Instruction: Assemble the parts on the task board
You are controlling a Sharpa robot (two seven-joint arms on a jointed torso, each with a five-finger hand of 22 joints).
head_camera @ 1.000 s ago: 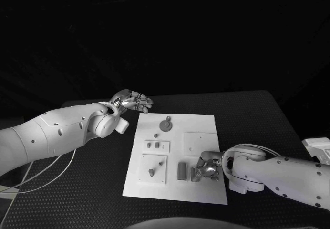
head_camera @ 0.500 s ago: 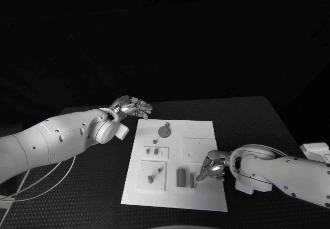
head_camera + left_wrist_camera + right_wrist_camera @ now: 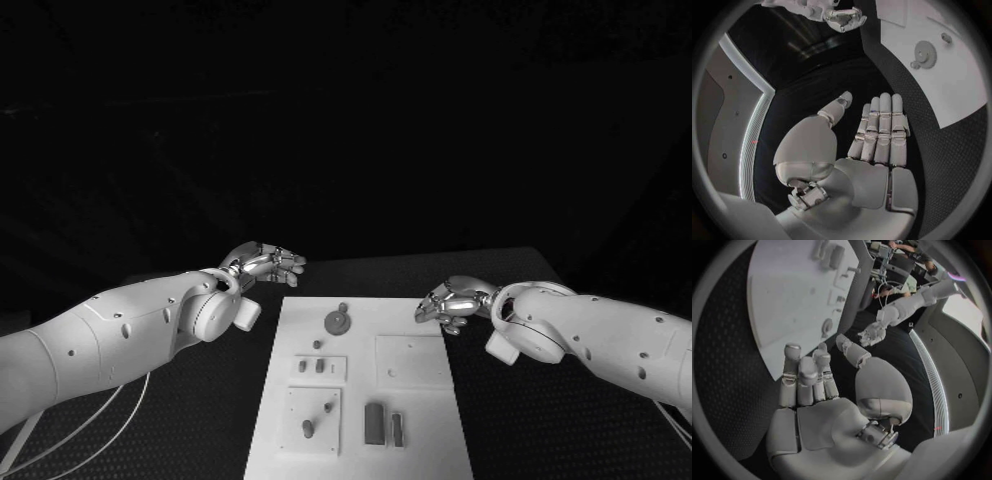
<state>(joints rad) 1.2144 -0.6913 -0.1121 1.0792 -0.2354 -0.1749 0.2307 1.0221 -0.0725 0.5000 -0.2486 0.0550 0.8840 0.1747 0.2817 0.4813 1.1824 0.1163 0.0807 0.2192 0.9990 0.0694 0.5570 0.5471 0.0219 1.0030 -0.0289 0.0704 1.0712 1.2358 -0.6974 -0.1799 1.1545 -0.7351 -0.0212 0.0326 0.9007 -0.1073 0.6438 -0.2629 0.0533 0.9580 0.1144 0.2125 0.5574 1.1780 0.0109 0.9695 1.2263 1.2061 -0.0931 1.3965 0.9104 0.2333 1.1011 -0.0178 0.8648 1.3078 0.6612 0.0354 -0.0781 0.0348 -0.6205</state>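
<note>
Silver, empty hands, left (image 3: 264, 266) and right (image 3: 450, 300), hover open beside the task board's (image 3: 418, 400) upper corners, leaving parts (image 3: 339, 319) reachable.

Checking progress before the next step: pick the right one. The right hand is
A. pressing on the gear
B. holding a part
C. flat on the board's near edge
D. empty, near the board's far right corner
D: the right hand hovers empty by the far right corner of the board.

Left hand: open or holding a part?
Open. In its wrist view the left hand has straight fingers, the thumb apart, and a bare palm.
</note>
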